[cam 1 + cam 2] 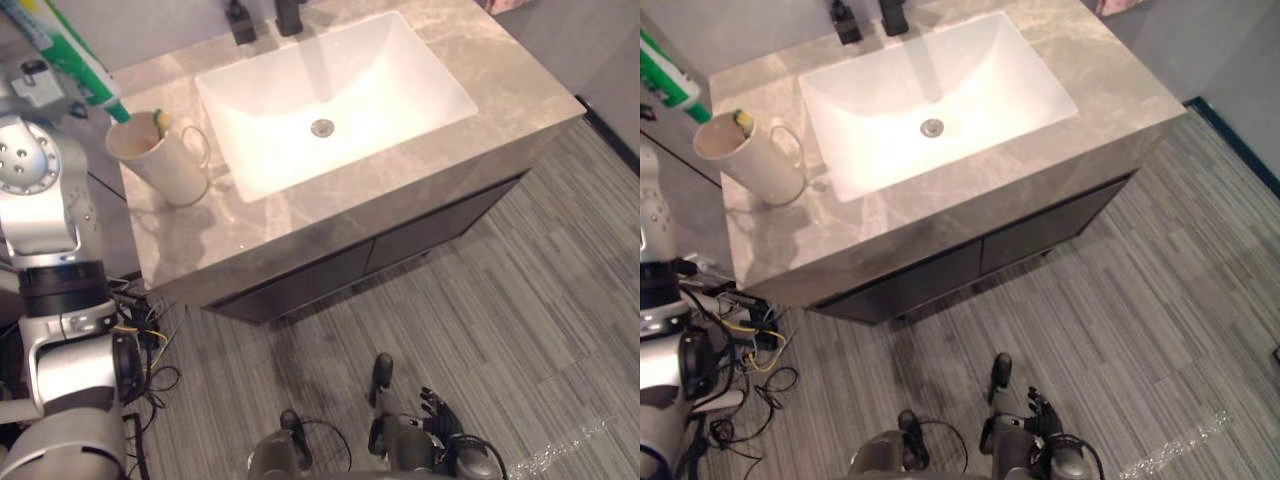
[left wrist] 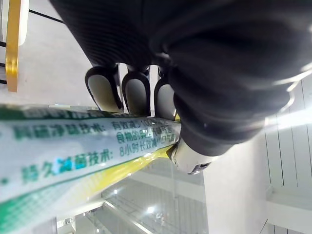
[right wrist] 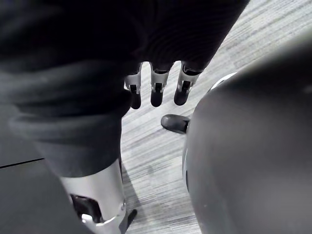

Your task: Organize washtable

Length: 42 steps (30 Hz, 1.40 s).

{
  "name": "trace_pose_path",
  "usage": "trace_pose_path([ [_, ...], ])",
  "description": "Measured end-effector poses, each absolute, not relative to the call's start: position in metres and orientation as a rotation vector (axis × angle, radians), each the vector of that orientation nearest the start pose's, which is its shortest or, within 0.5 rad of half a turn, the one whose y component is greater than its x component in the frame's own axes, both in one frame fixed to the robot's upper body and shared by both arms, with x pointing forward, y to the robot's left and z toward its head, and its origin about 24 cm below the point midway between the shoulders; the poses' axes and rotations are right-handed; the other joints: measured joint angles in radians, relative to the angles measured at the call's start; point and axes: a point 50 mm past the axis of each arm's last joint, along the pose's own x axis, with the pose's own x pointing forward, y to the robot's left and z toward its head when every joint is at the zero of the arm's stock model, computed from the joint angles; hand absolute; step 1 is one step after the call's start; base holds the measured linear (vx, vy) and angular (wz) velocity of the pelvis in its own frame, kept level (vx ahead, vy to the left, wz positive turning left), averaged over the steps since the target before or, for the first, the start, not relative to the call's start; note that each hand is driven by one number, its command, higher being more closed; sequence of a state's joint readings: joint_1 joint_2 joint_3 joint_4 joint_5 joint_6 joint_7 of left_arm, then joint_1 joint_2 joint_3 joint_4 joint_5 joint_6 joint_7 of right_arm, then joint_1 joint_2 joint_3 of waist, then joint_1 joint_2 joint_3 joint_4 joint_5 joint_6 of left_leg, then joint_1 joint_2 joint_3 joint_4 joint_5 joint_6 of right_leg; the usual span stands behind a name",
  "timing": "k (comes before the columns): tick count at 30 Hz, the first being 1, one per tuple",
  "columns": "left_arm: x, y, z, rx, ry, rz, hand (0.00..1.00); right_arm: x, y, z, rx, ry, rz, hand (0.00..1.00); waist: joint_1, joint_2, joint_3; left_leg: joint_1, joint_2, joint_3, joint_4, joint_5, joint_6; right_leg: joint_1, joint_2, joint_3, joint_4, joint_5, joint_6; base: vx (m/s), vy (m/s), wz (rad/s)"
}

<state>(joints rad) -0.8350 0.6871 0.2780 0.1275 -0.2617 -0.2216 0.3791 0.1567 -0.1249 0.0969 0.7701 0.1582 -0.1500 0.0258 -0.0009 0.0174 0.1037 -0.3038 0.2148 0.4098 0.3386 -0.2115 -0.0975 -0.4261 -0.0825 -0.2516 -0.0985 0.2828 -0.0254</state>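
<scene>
A green and white toothpaste tube lies across my left hand, whose fingers are curled round it. In the eye views the tube slants down from the upper left. Its lower end hangs just above the rim of a cream mug. The mug stands on the grey stone washtable, left of the basin, with a yellow-green item inside it. My right hand hangs low beside my body over the floor, fingers relaxed and holding nothing.
A white rectangular basin is sunk into the middle of the counter. A black tap and a second black fitting stand behind it. Dark cabinet doors sit below the counter. The floor is striped grey.
</scene>
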Motion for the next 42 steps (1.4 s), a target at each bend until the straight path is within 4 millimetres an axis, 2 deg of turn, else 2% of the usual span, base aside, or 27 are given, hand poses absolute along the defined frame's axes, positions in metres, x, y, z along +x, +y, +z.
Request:
trace_pose_path([
  [3, 0.28, 0.286, 0.349, 0.078, -1.104, 0.541, 1.0, 0.134, -0.18, -0.129, 0.018, 0.765, -0.031, 0.0, -0.001, 0.0, 0.0, -0.009, 0.018, 0.002, 0.027, -0.014, -0.004, -0.002, 0.012, 0.004, 0.0, 0.001, -0.001, 0.03, 0.026, -0.09],
  [18, 0.279, 0.285, 0.355, 0.081, -1.114, 0.561, 1.0, 0.135, -0.179, -0.126, 0.022, 0.75, -0.023, 0.0, -0.008, 0.0, 0.0, -0.033, 0.03, 0.003, 0.048, -0.017, -0.007, -0.017, 0.019, 0.004, 0.0, 0.004, -0.003, 0.05, 0.037, -0.01],
  [24, 0.275, 0.285, 0.364, 0.078, -1.148, 0.577, 1.0, 0.137, -0.176, -0.124, 0.022, 0.738, -0.01, 0.0, -0.007, 0.0, 0.002, -0.037, 0.036, 0.004, 0.055, -0.021, -0.007, -0.018, 0.023, 0.005, 0.0, 0.0, 0.001, 0.05, 0.04, -0.02],
  [32, 0.274, 0.285, 0.365, 0.066, -1.154, 0.59, 1.0, 0.138, -0.175, -0.124, 0.021, 0.732, -0.007, 0.0, -0.003, 0.0, 0.007, -0.05, 0.048, 0.006, 0.069, -0.027, -0.01, -0.028, 0.032, 0.005, 0.0, 0.003, -0.003, 0.06, 0.044, -0.02],
  [38, 0.272, 0.282, 0.382, 0.033, -1.201, 0.59, 1.0, 0.143, -0.174, -0.12, 0.024, 0.707, -0.001, 0.0, 0.011, -0.004, 0.036, -0.057, 0.053, 0.003, 0.082, -0.031, -0.011, -0.028, 0.033, 0.004, 0.0, 0.003, -0.003, 0.05, 0.054, 0.0],
  [42, 0.275, 0.284, 0.38, 0.032, -1.177, 0.598, 1.0, 0.143, -0.174, -0.12, 0.025, 0.706, 0.001, 0.0, 0.013, -0.005, 0.037, -0.058, 0.054, 0.003, 0.083, -0.034, -0.01, -0.028, 0.033, 0.003, 0.0, 0.003, -0.003, 0.06, 0.055, 0.0],
])
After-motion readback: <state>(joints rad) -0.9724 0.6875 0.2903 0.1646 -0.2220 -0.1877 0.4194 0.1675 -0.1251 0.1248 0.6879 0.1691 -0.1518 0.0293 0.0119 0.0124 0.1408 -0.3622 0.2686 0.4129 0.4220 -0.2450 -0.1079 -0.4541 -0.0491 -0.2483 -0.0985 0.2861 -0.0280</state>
